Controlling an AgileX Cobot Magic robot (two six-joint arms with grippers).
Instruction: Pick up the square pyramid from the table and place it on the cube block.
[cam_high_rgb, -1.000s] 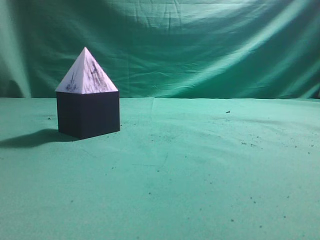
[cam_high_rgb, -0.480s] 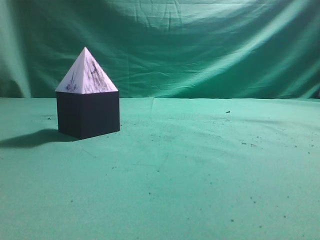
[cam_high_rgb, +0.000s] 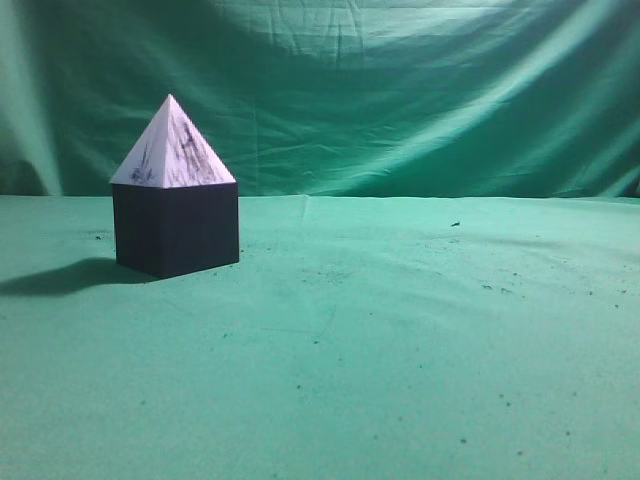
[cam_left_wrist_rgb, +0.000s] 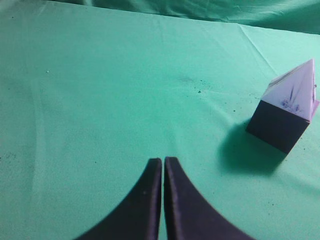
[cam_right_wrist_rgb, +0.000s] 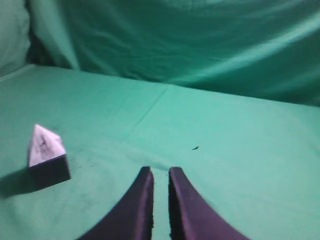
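The square pyramid (cam_high_rgb: 172, 150), white-lilac with black streaks, stands upright on top of the dark cube block (cam_high_rgb: 175, 228) at the left of the green table (cam_high_rgb: 400, 330). No gripper shows in the exterior view. In the left wrist view my left gripper (cam_left_wrist_rgb: 163, 160) is shut and empty above bare cloth, well left of the cube (cam_left_wrist_rgb: 277, 125) with the pyramid (cam_left_wrist_rgb: 295, 90) on it. In the right wrist view my right gripper (cam_right_wrist_rgb: 160, 171) has its jaws nearly together with only a thin slit, empty. It is far right of the cube (cam_right_wrist_rgb: 49, 172) and pyramid (cam_right_wrist_rgb: 44, 145).
A green cloth backdrop (cam_high_rgb: 400, 90) hangs behind the table. Small dark crumbs (cam_high_rgb: 455, 224) speckle the cloth. The cube casts a shadow (cam_high_rgb: 60, 275) to its left.
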